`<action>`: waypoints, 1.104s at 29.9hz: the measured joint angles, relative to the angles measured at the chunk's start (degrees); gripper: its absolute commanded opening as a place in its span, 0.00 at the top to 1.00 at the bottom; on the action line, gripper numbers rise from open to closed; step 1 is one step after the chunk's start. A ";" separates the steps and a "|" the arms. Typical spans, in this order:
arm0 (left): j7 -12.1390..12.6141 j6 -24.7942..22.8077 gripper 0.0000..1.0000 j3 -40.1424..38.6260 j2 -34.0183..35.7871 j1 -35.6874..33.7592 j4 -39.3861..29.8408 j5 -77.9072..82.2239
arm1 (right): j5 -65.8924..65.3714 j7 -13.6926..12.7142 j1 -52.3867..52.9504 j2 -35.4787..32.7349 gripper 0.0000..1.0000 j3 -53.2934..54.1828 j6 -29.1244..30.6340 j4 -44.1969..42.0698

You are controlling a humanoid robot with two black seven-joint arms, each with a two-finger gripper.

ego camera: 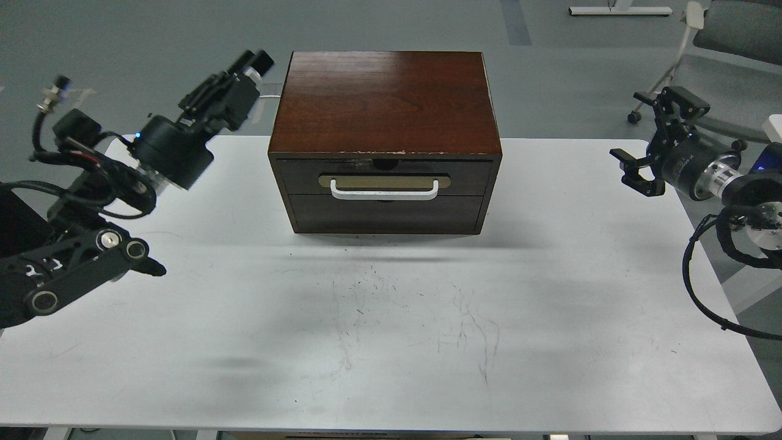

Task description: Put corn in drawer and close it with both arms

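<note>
The dark brown wooden drawer (385, 173), with its white bar handle (384, 190) on a tan plate, sits pushed in flush in the cabinet at the table's back centre. The corn is out of view. My left gripper (250, 66) is raised high at the upper left, beside the cabinet's top left corner and clear of it. It is blurred, so its fingers cannot be told apart. My right gripper (632, 131) is open and empty, held above the table's right back corner, well right of the cabinet.
The cabinet has a plain lower front panel (386, 214) and a chipped top edge. The white table (397, 330) shows scuff marks in front. An office chair (727, 43) stands on the floor at the back right.
</note>
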 measured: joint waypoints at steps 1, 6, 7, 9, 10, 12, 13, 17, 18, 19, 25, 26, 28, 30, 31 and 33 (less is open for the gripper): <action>0.00 0.00 0.03 -0.39 -0.82 -1.13 2.79 -3.60 | 0.00 0.01 0.02 0.31 0.00 0.03 0.00 -0.05; -0.01 -13.01 0.02 -1.33 -4.85 -4.68 15.22 -17.61 | -0.67 0.06 0.05 1.43 0.00 0.04 -0.03 -0.42; -0.01 -18.53 0.02 -1.42 -5.24 -4.85 17.56 -21.46 | -1.06 0.23 0.05 1.55 0.00 0.04 -0.06 -0.56; -0.01 -27.75 0.02 -1.49 -5.64 -4.89 21.36 -27.81 | -1.53 1.14 0.05 1.87 0.00 0.04 -0.08 -0.69; -0.01 -31.83 0.02 -1.50 -5.78 -4.89 22.94 -30.49 | -1.64 1.81 0.04 2.13 0.00 0.04 -0.08 -0.70; 0.56 -37.37 0.02 -1.53 -5.94 -4.89 25.23 -34.09 | -1.74 3.39 0.04 2.70 0.00 0.05 -0.07 -0.72; 2.69 -40.00 0.02 -1.60 -6.10 -4.87 26.66 -36.07 | -1.79 4.94 0.04 3.20 0.00 0.06 0.00 -0.73; 10.39 -46.88 0.02 -1.62 -7.20 -4.48 30.75 -43.80 | -1.84 8.94 0.00 5.06 0.00 0.07 0.83 -0.74; 11.09 -48.60 0.02 -1.58 -7.30 -4.41 31.16 -45.16 | -1.84 9.10 -0.01 5.37 0.00 0.06 1.09 -0.76; 11.62 -51.01 0.02 -1.50 -7.37 -4.34 31.44 -46.42 | -1.84 9.04 -0.05 5.71 0.00 -0.01 1.45 -0.81; 12.78 -55.93 0.02 -1.35 -7.48 -4.21 31.74 -48.50 | -1.85 6.37 0.02 6.82 0.00 -0.13 2.28 -1.63; 12.86 -55.99 0.02 -1.42 -7.39 -4.21 31.74 -48.57 | -1.85 6.31 0.42 7.02 0.00 -0.12 2.27 -1.88; 13.00 -56.03 0.02 -1.53 -7.22 -4.21 31.77 -48.63 | -1.85 6.31 1.42 7.72 0.00 -0.09 2.02 -2.58; 13.38 -56.04 0.02 -1.54 -7.13 -4.21 32.14 -48.65 | -1.85 6.32 2.17 8.32 0.00 -0.08 1.84 -3.26; 13.49 -56.04 0.02 -1.55 -7.13 -4.21 32.35 -48.68 | -1.85 6.35 2.40 8.46 0.00 -0.05 1.81 -3.42; 13.64 -56.04 0.02 -1.55 -7.22 -4.21 33.08 -49.11 | -1.85 6.39 2.66 8.64 0.00 0.05 1.69 -3.58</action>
